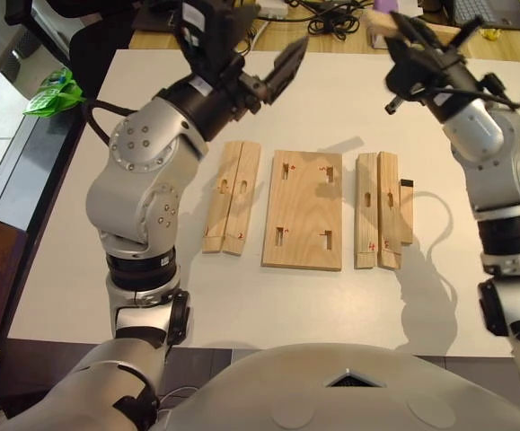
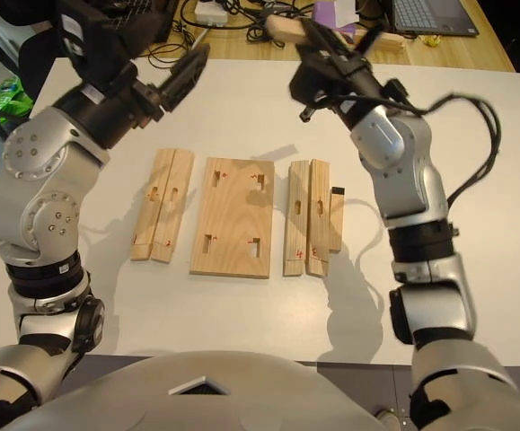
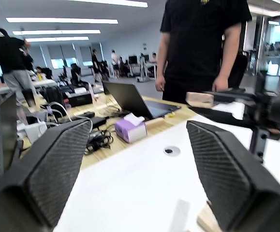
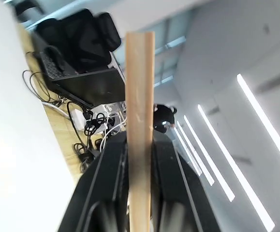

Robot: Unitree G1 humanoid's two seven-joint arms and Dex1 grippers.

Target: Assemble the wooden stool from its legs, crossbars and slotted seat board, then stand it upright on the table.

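The slotted seat board (image 1: 303,209) lies flat at the table's middle. One pair of wooden legs (image 1: 232,196) lies to its left and another pair (image 1: 377,209) to its right, with a thin crossbar (image 1: 406,212) beside that pair. My right gripper (image 1: 405,40) is raised over the far right of the table, shut on another wooden crossbar (image 4: 140,87), which sticks out past its fingers. My left gripper (image 3: 137,128) is raised over the far left part of the table, above the left legs, open and empty.
The white table (image 1: 80,260) has bare room in front of and around the parts. A wooden desk (image 2: 242,40) with cables, a tissue box (image 3: 129,130) and laptops adjoins the far edge. A green bag (image 1: 53,92) lies off the table's left side.
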